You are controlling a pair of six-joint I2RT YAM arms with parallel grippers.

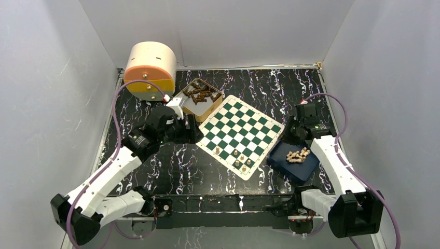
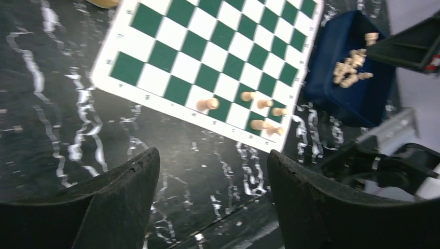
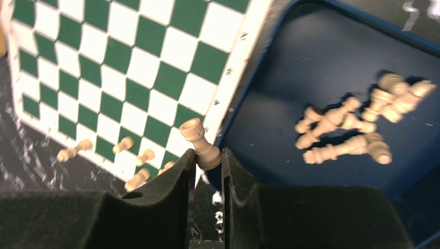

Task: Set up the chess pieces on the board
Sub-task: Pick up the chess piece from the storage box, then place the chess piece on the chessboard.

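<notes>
Right pincer [image 3: 207, 160]: gripped a tilted light tan wooden chess piece [image 3: 199, 137].
Left pincer [image 2: 212, 165]: stood open, empty.
Ahead-left of right pincer: green-and-white checked board [image 3: 135, 67].
Ahead-right: dark blue rectangular tray [image 3: 290, 62].

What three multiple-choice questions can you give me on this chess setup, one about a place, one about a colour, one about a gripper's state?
1. Where do the loose light pieces lie?
A) in the tray right of the board
B) lined along the board's far edge
C) in a glass jar

2. What colour is that tray?
A) red
B) dark blue
C) yellow

3. How is the right gripper?
A) open and empty
B) shut on the board's edge
C) shut on a light piece

Answers:
1 A, they are heaped in it beside the board's right corner.
2 B, the top and right wrist views both show it dark blue.
3 C, its jaws close on the piece's base.
</notes>
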